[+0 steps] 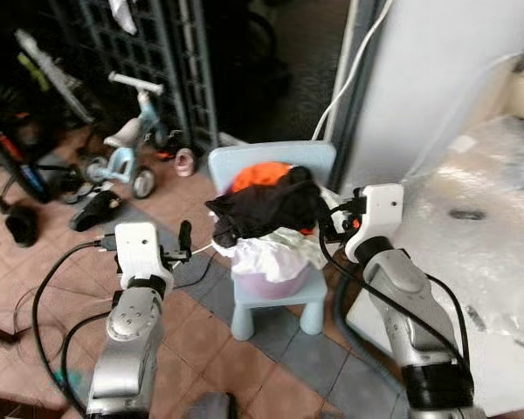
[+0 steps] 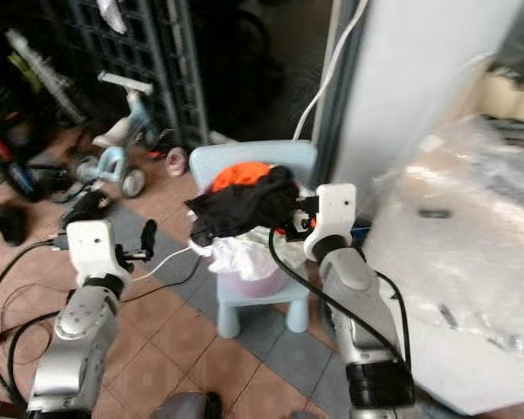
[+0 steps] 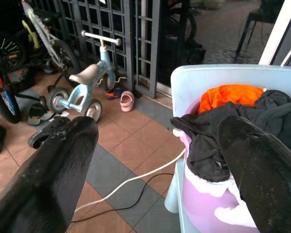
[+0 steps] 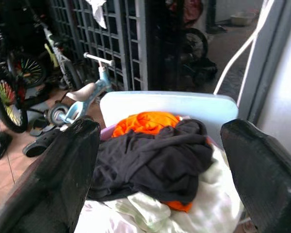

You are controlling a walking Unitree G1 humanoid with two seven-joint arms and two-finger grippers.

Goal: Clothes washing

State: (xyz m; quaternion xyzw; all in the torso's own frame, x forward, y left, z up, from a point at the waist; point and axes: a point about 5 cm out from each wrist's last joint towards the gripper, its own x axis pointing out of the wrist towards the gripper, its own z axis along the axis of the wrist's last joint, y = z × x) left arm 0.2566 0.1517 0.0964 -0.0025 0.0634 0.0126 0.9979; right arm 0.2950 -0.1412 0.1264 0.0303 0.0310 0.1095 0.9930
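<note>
Nearest the head camera we see both silver arms raised: the left tool [image 1: 185, 237] sits just left of the pale blue child's chair [image 1: 275, 301], the right tool [image 1: 325, 223] at the laundry pile's right edge, and both wrist views show each tool's fingers spread apart, released and grasping nothing. On the chair seat stands a pink basket [image 3: 208, 201] heaped with white cloth [image 1: 266, 253], a black garment [image 4: 155, 162] and an orange garment [image 4: 145, 122]. Behind, on the tiled floor [image 1: 192, 340], we note a small blue tricycle [image 1: 127, 144].
</note>
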